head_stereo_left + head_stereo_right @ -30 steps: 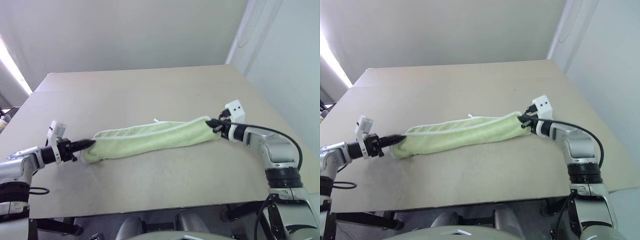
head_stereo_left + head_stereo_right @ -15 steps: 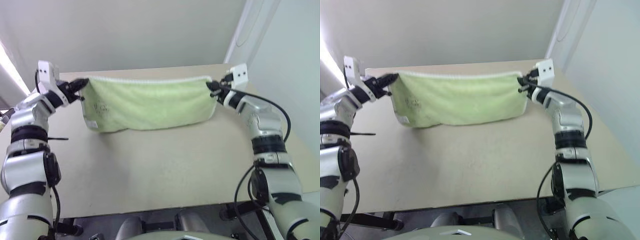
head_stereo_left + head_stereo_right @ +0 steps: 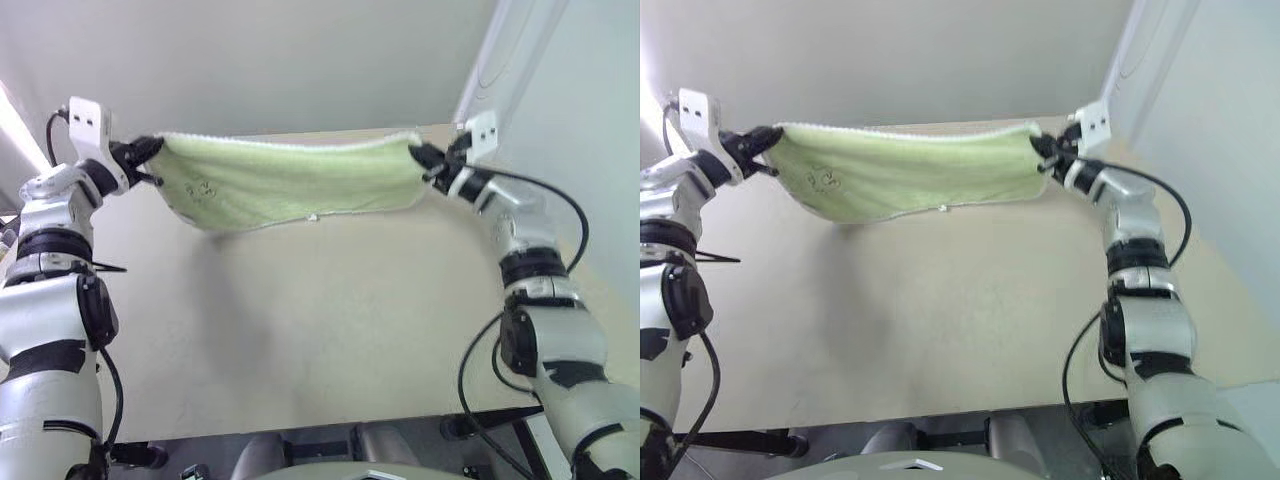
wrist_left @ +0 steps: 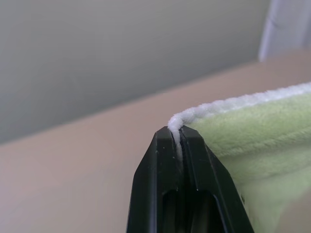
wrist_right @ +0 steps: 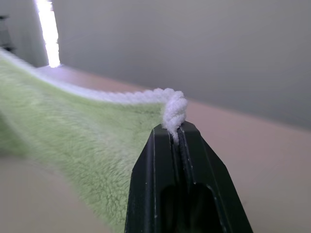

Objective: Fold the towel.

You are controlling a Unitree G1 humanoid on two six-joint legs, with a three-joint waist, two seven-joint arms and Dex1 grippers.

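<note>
Table (image 3: pixel 330 330): big tan top, takes most of the head view, bare under the cloth.

Towel (image 3: pixel 290 180): light lime-green terry, hanging in the air above the far half of the table, around 12 o'clock in the head view. Top hem runs from about 10 o'clock to 2 o'clock between the two arms, taut with a slight dip mid-span. Lower edge sags in a curve, deepest toward the left side, and looks clear of the tabletop.

Left gripper (image 3: pixel 143 152): at 10 o'clock, fingers clamped tight on the towel's whitish hemmed corner. Left wrist view shows the hem cord pinched right between the black tips.

Right gripper (image 3: pixel 420 157): at 2 o'clock, same story, fingers closed on the opposite hem corner with the white cord bunched at the tips.

Handling, my read: light, fully limp, no stiffness, so it follows gravity and swings with any fast move. Terry pile grips well, not slippery. The corded hem is the best hold: thick, won't stretch, gives the tips something to bite. Both pinches sit at the very corner edge, so a jerk could pull one free. Not fragile.

Small white tag (image 3: pixel 312 217): on the lower edge near the middle, about 12 o'clock.

Markings: a faint darker pattern on the cloth's left part (image 3: pixel 203 187), too small to read. No legible brand or text anywhere.
</note>
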